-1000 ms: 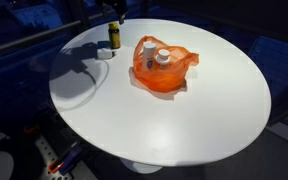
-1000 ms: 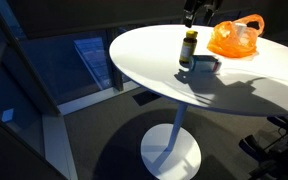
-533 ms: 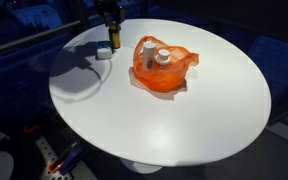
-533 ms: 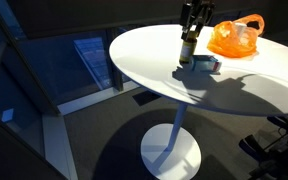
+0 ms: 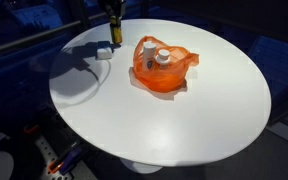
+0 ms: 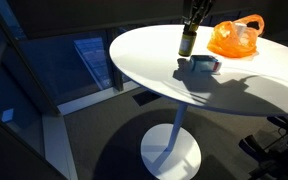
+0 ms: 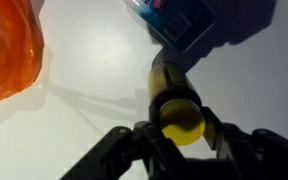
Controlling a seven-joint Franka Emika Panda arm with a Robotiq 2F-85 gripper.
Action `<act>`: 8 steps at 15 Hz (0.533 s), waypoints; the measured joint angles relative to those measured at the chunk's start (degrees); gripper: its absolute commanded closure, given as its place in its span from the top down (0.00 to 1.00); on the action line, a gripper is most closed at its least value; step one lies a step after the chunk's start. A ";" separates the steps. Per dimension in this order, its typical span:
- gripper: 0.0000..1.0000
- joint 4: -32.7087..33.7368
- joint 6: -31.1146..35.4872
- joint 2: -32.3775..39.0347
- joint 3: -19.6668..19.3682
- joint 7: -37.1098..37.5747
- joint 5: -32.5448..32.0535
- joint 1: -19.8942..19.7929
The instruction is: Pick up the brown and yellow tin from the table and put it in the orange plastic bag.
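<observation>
Hand (image 7: 178,128) had come down and closed. Beneath it lay the surface (image 5: 164,125); near beside it, the orange bag (image 5: 162,66). Between its fingers was the tin (image 6: 188,40), clamped below its yellow cap and raised just clear since a second ago. Grasp judged done; carry to the bag next.

Wrist view: the bag (image 7: 6,50), left of the tin (image 7: 172,95), is cropped by the edge. The box (image 7: 189,25) beyond the tin is blurred. In both exterior views, the claw (image 6: 192,22) above the tin is cropped.
</observation>
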 measured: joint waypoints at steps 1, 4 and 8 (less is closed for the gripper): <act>0.19 -0.06 -0.14 -1.05 -0.44 0.00 -0.05 -0.15; 0.19 -0.47 -1.29 -4.63 -1.86 0.00 -0.08 -1.13; 0.19 -1.76 -3.28 -9.76 -3.68 0.08 -0.77 -3.28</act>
